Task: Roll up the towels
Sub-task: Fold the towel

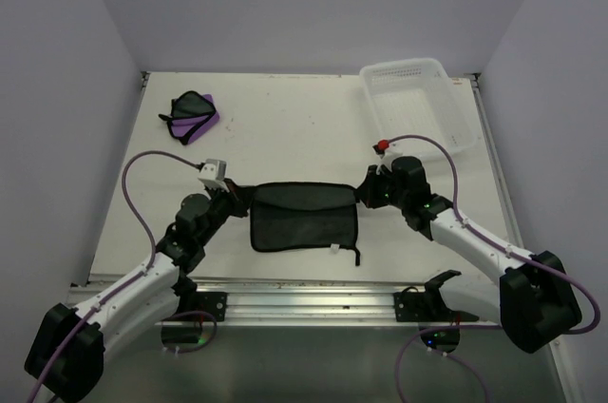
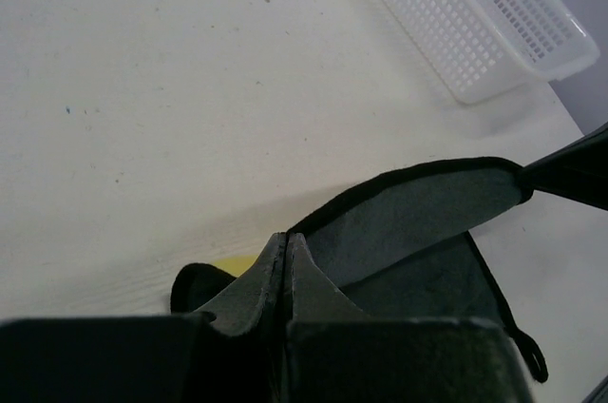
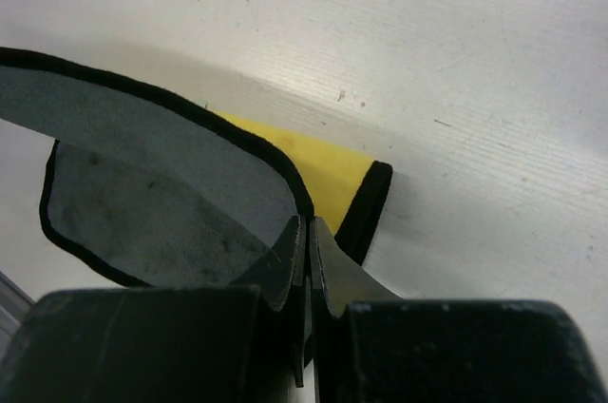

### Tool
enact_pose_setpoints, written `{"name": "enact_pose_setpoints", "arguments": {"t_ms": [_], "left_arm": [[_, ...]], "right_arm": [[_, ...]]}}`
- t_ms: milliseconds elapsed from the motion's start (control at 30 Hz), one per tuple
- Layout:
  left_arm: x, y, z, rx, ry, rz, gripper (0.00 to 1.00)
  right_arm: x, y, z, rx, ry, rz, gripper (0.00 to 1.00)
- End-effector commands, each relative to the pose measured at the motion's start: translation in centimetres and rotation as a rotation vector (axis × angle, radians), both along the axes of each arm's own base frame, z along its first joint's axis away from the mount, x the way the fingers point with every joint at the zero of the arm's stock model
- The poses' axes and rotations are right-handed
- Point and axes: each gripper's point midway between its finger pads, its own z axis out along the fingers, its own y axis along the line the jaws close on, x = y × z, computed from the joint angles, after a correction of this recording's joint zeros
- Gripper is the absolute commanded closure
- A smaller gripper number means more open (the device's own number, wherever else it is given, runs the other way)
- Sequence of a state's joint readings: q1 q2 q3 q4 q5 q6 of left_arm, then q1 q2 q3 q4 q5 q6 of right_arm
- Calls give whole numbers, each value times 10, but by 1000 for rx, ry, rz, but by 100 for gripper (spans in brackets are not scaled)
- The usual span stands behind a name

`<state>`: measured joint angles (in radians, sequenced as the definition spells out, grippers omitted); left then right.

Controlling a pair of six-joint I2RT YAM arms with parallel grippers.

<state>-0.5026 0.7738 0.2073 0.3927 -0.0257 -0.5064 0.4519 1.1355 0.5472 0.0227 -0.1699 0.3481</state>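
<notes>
Top view, towel held at both corners. Your left gripper point(image 1: 239, 196) and right gripper point(image 1: 366, 189) are each pinched shut on an upper corner of the yellow towel point(image 1: 304, 222). It lies at centre frame, grey side up, with its far edge raised between them. The purple towel point(image 1: 190, 116) lies folded at upper left of the table point(image 1: 285, 137). The white basket point(image 1: 418, 108) sits at upper right.
</notes>
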Motion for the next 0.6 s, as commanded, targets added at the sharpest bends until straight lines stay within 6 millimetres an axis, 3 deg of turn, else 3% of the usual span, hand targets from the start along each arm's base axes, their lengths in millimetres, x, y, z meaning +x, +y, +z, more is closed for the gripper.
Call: {"name": "enact_pose_setpoints", "arguments": {"t_ms": [0,567], "left_arm": [[-7,0,-7,-13,39,-10,100],[-25,7,-32,-11,120,-4,100]], "right_arm": [[-8,5,-3,19,21,29,100],[-18,1,-7,19,30,35,100]]}}
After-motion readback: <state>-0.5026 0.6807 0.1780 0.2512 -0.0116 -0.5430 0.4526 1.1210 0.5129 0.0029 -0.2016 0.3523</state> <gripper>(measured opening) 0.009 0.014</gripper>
